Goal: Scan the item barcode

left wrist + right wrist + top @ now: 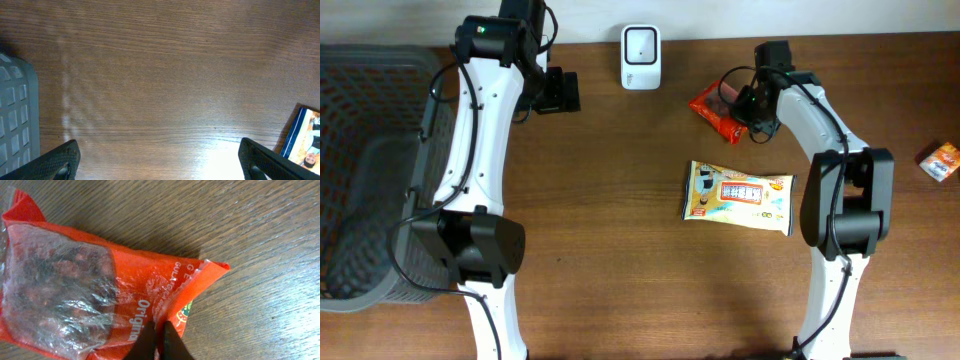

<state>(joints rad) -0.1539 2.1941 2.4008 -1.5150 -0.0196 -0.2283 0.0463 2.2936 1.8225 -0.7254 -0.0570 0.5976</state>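
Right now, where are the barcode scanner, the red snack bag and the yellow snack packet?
barcode scanner (641, 55), overhead view, middle of its white body.
red snack bag (135, 275), right wrist view, red film beside the clear window.
yellow snack packet (738, 196), overhead view, centre of its printed face.

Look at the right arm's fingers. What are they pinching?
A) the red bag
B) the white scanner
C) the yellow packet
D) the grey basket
A: the right wrist view shows the right fingers shut on the edge of the red bag.
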